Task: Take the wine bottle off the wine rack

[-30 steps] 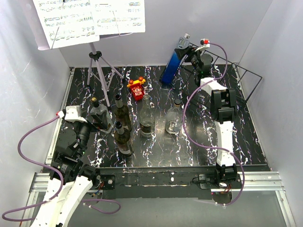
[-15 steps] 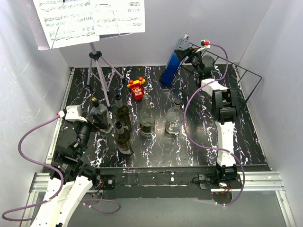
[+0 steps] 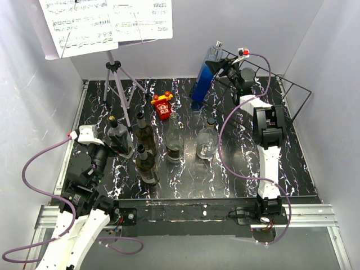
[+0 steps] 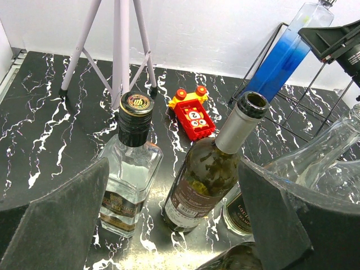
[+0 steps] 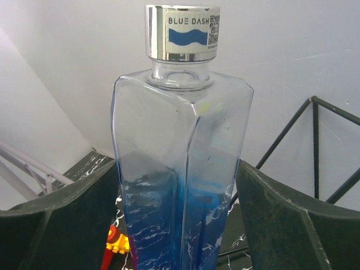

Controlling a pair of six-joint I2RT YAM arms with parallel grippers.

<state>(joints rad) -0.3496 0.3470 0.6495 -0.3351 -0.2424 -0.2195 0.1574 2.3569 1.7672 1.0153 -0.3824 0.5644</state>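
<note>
The wine bottle (image 3: 203, 79) is tall, clear and square-sided, blue in its lower half, with a silver cap. It leans at the left end of the black wire wine rack (image 3: 292, 93) at the back right. My right gripper (image 3: 228, 70) is shut on the bottle's upper body; in the right wrist view the bottle (image 5: 183, 185) fills the gap between both pads, with a rack wire (image 5: 315, 129) behind it. My left gripper (image 3: 115, 140) is open at the front left, with standing bottles in front of it. The blue bottle (image 4: 278, 59) and rack (image 4: 256, 62) also show in the left wrist view.
A group of glass bottles stands mid-table: a square clear one (image 4: 126, 180), a dark wine one (image 4: 211, 169), and others (image 3: 174, 140) (image 3: 206, 143). A red toy (image 3: 162, 106) lies behind them. A tripod music stand (image 3: 115, 79) stands at the back left. Grey walls close in the table.
The right gripper has shifted slightly towards the front and the blue bottle has tipped a little more upright with it. The left arm has not moved.
</note>
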